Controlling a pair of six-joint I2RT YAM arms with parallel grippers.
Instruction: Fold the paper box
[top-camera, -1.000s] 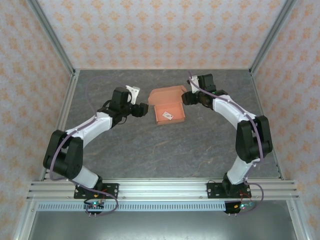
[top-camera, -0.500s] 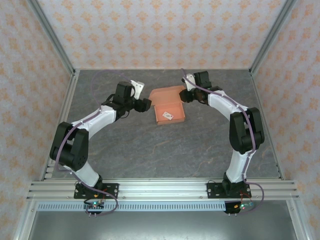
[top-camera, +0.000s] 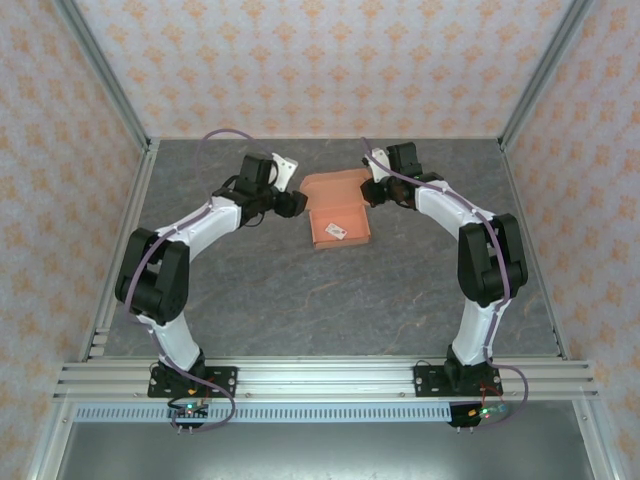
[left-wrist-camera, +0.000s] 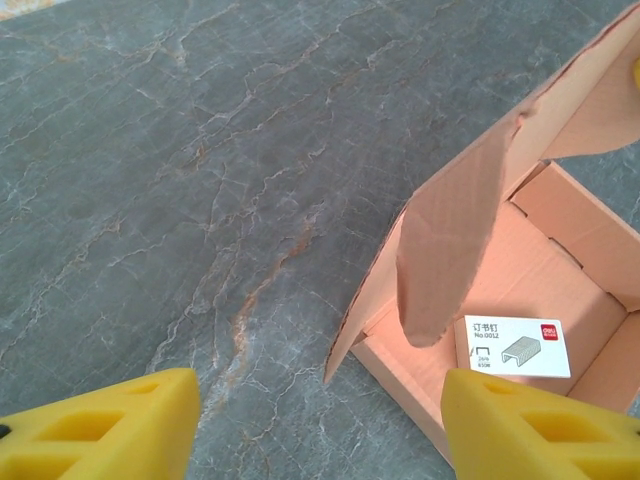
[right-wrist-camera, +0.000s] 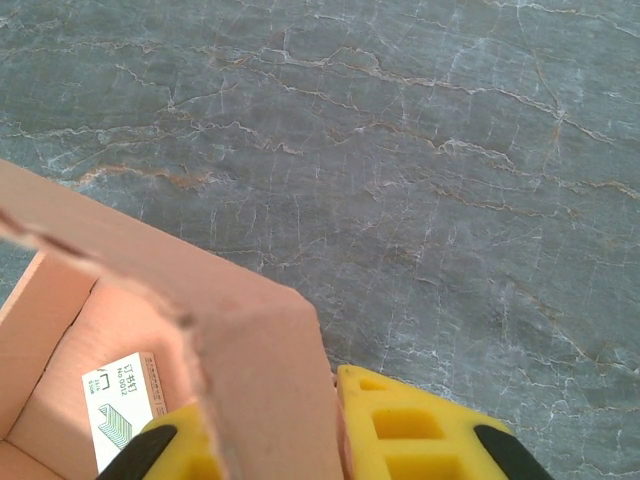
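Right pincer (top-camera: 372, 193) fingertips cut off at wrist-view bottom, clamped on raised lid flap (top-camera: 335, 183) of paper box (top-camera: 338, 222), near table (top-camera: 300, 300) far edge, centre. Right arm (top-camera: 450, 212) stretched far, elbow out. Left pincer (top-camera: 294, 203) apart, just beside box's left wall.

White arms (top-camera: 200, 222) with black joints, looping purple cables (top-camera: 222, 133), ribbed yellow pincer fingers (left-wrist-camera: 100, 430).

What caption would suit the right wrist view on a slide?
Right gripper pinches a raised flap of the paper box; a white staple packet lies inside, grey table beyond.
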